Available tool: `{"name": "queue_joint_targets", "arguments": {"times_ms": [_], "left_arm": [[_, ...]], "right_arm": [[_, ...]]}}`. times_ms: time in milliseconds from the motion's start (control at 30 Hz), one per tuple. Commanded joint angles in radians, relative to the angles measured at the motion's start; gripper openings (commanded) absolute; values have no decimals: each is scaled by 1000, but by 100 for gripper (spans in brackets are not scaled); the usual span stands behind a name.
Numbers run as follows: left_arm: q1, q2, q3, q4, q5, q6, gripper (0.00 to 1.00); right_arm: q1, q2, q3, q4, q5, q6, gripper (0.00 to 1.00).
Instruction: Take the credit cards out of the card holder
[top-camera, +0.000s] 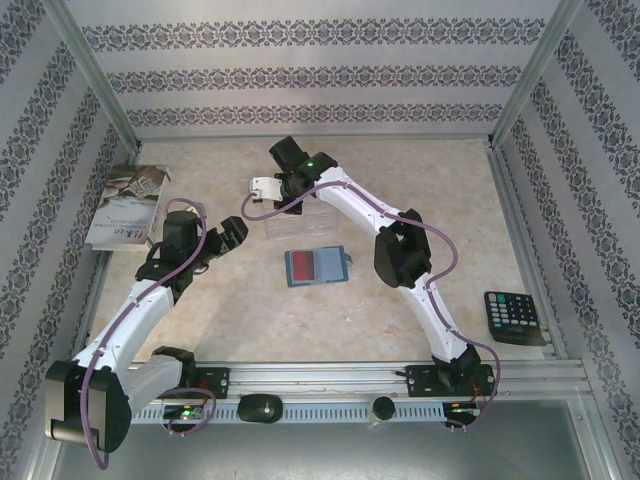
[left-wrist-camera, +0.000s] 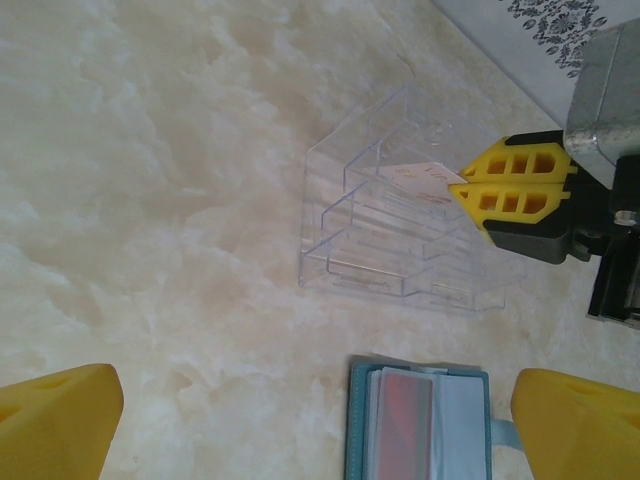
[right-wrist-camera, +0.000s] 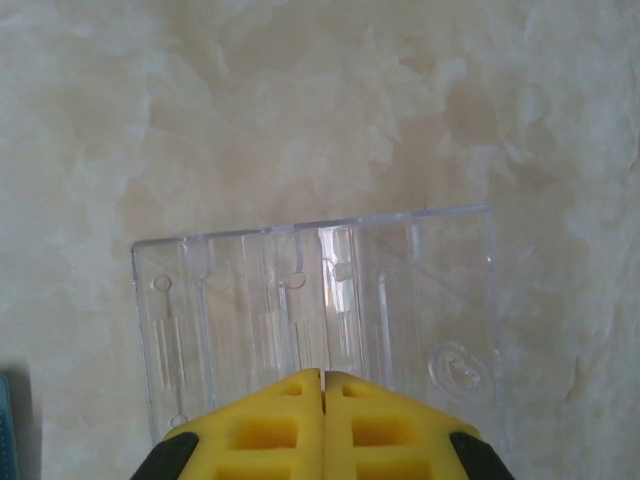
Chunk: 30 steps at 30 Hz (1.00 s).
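The card holder (top-camera: 318, 266) was laid open and flat near the middle of the table (top-camera: 460, 190), its two teal-blue panels side by side, with a small tab (left-wrist-camera: 503, 436) projecting from one edge. A red card (left-wrist-camera: 405, 420) was seen tucked in one panel and a whitish card (left-wrist-camera: 462, 430) in the other. A third, pale card (left-wrist-camera: 418, 180) was held tilted at the closed tips of the right gripper (left-wrist-camera: 455, 187), over the clear tray (left-wrist-camera: 380, 250) just beyond the holder.
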Motion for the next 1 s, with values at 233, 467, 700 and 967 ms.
{"name": "queue_joint_targets", "arguments": {"times_ms": [233, 467, 700, 967], "left_arm": [[14, -28, -23, 18, 17, -15, 100], [14, -32, -26, 23, 25, -19, 100], [14, -49, -30, 25, 18, -23, 100], [18, -58, -70, 99, 46, -89, 100]], "right_arm": [[3, 2, -12, 88, 32, 53, 26], [6, -3, -22, 162, 93, 69, 26], [6, -44, -76, 285, 110, 107, 28], [2, -215, -277, 567, 92, 229, 35]]}}
